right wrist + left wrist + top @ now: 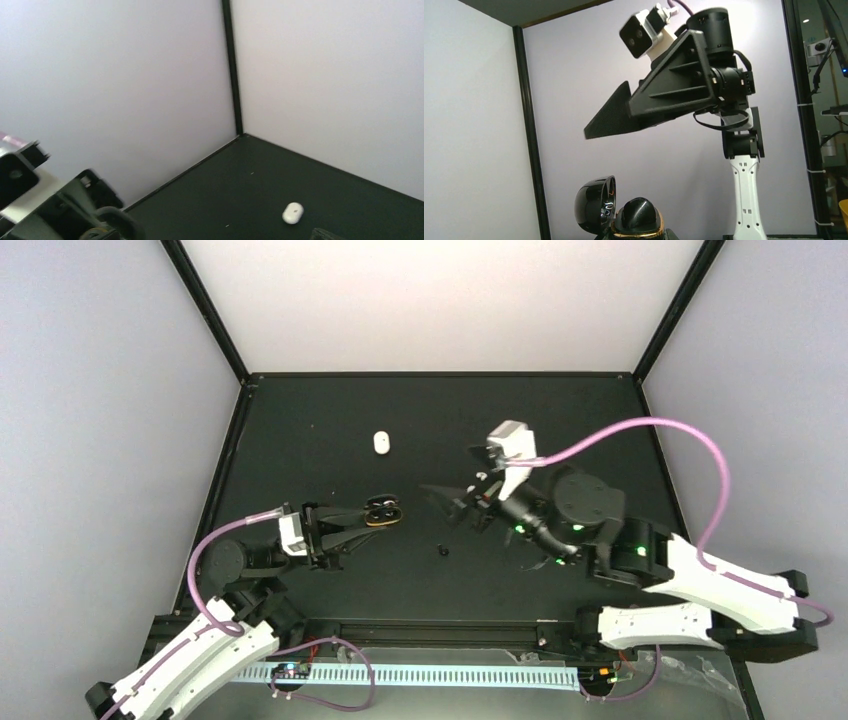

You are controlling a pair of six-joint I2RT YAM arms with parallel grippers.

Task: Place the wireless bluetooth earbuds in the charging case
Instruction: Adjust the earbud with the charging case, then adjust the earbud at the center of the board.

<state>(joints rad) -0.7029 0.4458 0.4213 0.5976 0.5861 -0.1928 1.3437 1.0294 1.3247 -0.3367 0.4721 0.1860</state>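
My left gripper [375, 512] is shut on the charging case [385, 510], a glossy black case with a gold rim, held above the table left of centre. In the left wrist view the case [636, 231] sits at the bottom edge with its lid [594, 205] swung open to the left. One black earbud [639, 212] is seated in it. A tiny black earbud [442, 551] lies on the table in front of the case. My right gripper [452, 504] hangs open just right of the case, empty, with one finger [624, 115] looming over the case.
A small white oval pod [381, 443] lies on the black table [330, 420] toward the back, and it shows again in the right wrist view [292, 212]. White walls with black corner posts [231, 65] enclose the table on three sides.
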